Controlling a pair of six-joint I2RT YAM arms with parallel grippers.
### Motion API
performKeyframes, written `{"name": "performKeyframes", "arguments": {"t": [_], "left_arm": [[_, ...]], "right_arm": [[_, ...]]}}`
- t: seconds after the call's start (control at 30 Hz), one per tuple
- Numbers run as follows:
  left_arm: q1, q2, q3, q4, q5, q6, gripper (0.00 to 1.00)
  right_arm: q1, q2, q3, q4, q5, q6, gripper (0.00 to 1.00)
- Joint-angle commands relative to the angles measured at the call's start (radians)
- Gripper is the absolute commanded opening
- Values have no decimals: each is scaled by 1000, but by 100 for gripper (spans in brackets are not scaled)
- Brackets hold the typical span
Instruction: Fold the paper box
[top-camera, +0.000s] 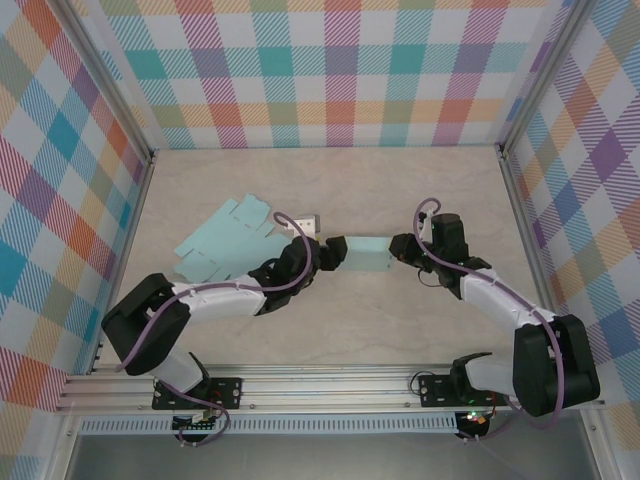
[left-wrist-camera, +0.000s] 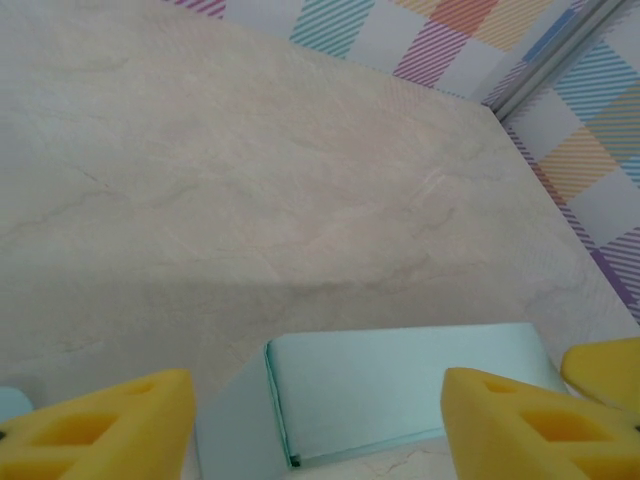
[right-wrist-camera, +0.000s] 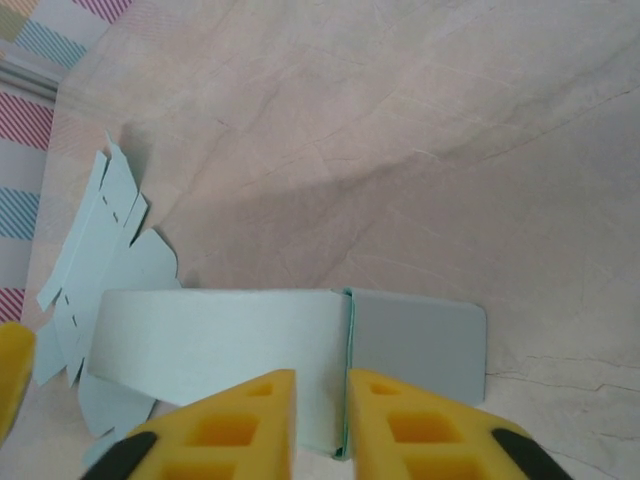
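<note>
The paper box is held up above the tabletop between my left jaws, spread apart astride one end to steady it, I'd guess, and my right jaws, nearly together over its seam; pinching or not, I cannot tell.

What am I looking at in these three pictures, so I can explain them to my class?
Two robot arms are bolted to a table, each ending in a two-fingered claw. One picture looks down from above; the other two come from cameras on the wrists, showing each claw's yellow fingers. A partly folded pale blue paper box is held up between the arms, a flat cut-out sheet on the table to one side. The left claw stands open around the box. The right claw sits nearly closed at the box's fold; whether it grips is unclear.
</note>
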Motion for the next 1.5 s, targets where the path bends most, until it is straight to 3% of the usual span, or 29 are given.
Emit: {"name": "performKeyframes", "arguments": {"t": [0.0, 0.17, 0.3, 0.4, 0.57, 0.9, 1.1, 1.47], "left_arm": [[39, -61, 34, -52, 44, 108, 72], [93, -82, 92, -137, 219, 348, 77], [101, -83, 114, -144, 339, 647, 77], [102, -62, 147, -207, 496, 877, 77], [108, 13, 241, -333, 666, 1111, 79], [135, 241, 555, -699, 751, 1298, 85], [135, 337, 684, -869, 740, 1340, 85], [108, 438, 747, -895, 571, 1370, 80]], "right_arm": [[-1, -7, 40, -55, -12, -16, 31], [-1, -37, 80, -121, 1, -20, 55], [-2, -81, 115, -205, 28, -17, 74], [-1, -116, 150, -299, 63, -18, 99], [-1, -175, 180, -424, 111, -13, 100], [-1, -297, 170, -524, 159, 7, 100], [-1, -335, 163, -545, 178, 13, 100], [-1, -341, 154, -547, 183, 20, 100]]}}
